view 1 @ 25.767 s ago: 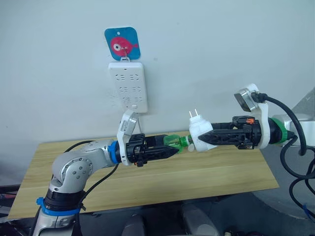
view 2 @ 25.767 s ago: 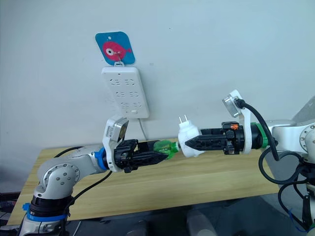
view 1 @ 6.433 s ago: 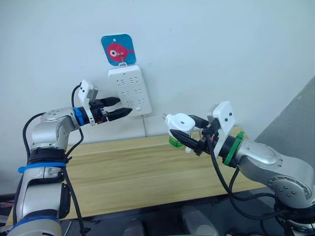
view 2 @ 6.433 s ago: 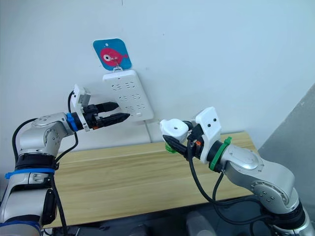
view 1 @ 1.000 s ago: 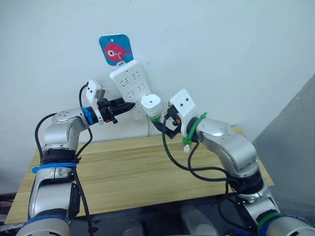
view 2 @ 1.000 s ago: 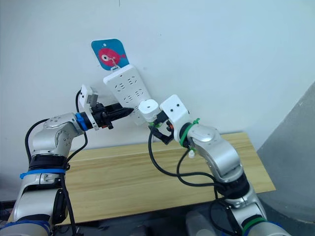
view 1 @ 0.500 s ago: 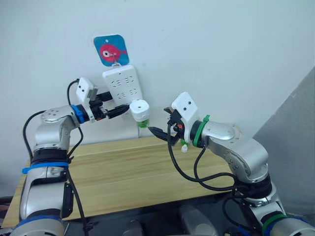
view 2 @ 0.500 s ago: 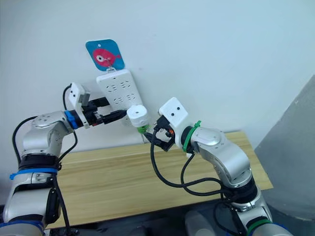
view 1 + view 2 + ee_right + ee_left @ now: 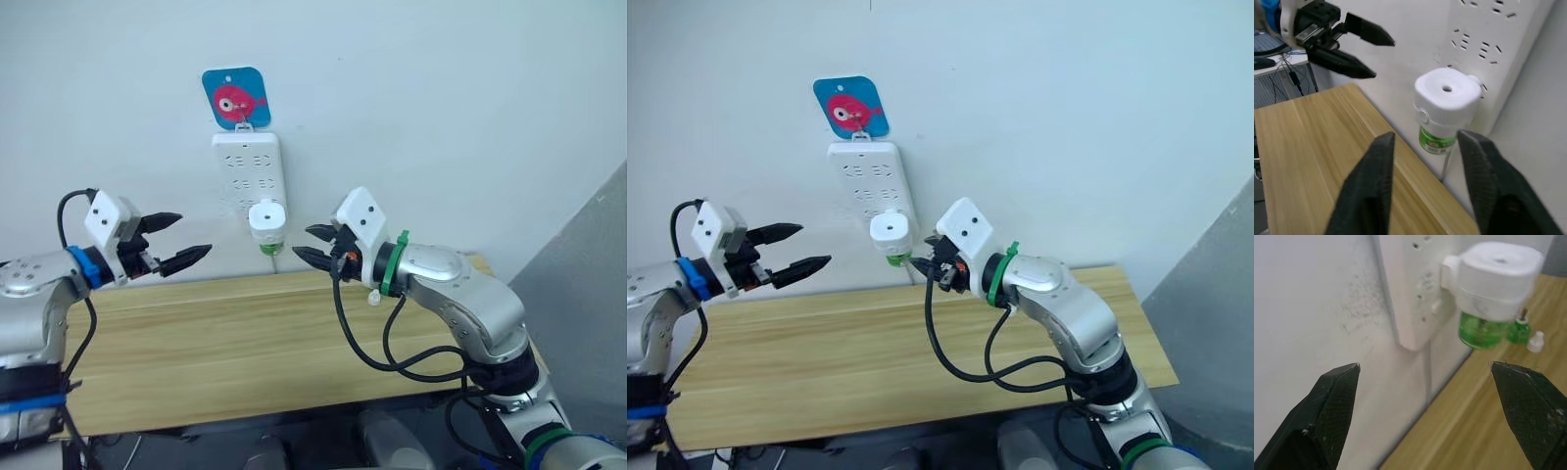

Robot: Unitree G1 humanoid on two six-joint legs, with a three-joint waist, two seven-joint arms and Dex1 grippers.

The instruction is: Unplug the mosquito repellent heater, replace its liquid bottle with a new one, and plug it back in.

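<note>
Seeing the heater (image 9: 265, 219) plugged into the bottom of the power strip (image 9: 250, 173) on the wall, vent facing up, green bottle (image 9: 267, 246) hanging under it, above the back edge of the wooden table (image 9: 245, 343). My right gripper (image 9: 315, 244) sits just beside the heater, fingers apart, holding nothing, not touching it. My left gripper (image 9: 181, 238) hangs well off to the left of the strip, jaws spread wide, empty. Left wrist view: a second small green bottle (image 9: 1519, 331) and a white cap (image 9: 1535, 341) stand on the table near the wall. Fish sticker (image 9: 237, 99) above the strip.
</note>
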